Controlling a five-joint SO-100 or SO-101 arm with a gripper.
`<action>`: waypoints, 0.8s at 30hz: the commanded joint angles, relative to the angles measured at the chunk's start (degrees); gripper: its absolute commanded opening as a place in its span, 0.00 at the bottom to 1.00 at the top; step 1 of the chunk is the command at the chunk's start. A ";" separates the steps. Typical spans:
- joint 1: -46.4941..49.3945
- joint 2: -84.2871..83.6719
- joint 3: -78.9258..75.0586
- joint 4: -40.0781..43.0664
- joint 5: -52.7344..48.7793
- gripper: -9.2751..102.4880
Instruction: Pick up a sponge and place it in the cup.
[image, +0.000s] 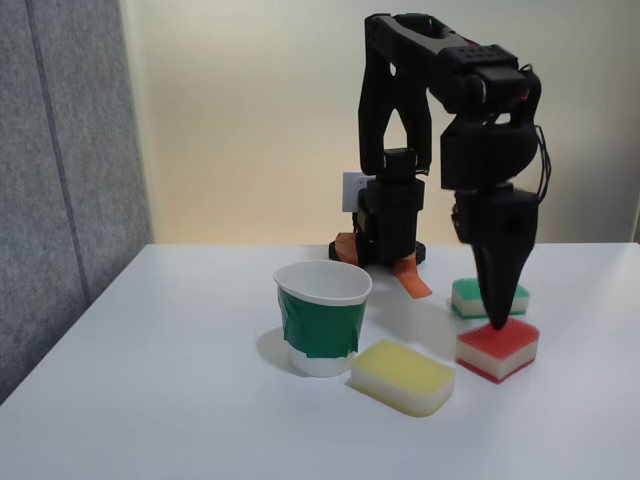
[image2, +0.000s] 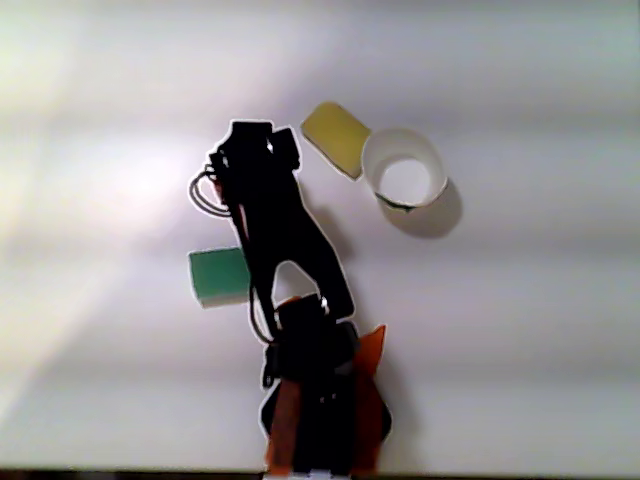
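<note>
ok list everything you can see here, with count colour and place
cup: 1, white with green band, upright, left of the sponges in the fixed view
red sponge: 1, red top, white middle, under the gripper tip
green sponge: 1, green top, white base, behind the red one
yellow sponge: 1, pale yellow, front, beside the cup
table: 1, white
arm: 1, black, base at the back
gripper: 1, black, pointing down onto the red sponge, jaw state unclear

white table (image: 180, 400), cream wall (image: 250, 120), grey partition (image: 60, 150)

sponge (image: 497, 348): soft foam | cup (image: 322, 315): paper, glossy tape | table (image: 180, 400): smooth, matt
</note>
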 joint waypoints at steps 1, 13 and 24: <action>-0.62 1.58 -1.23 1.67 0.44 0.08; -0.26 -0.26 -10.55 4.75 -3.52 0.35; -2.37 -6.77 -19.34 5.71 -3.16 0.50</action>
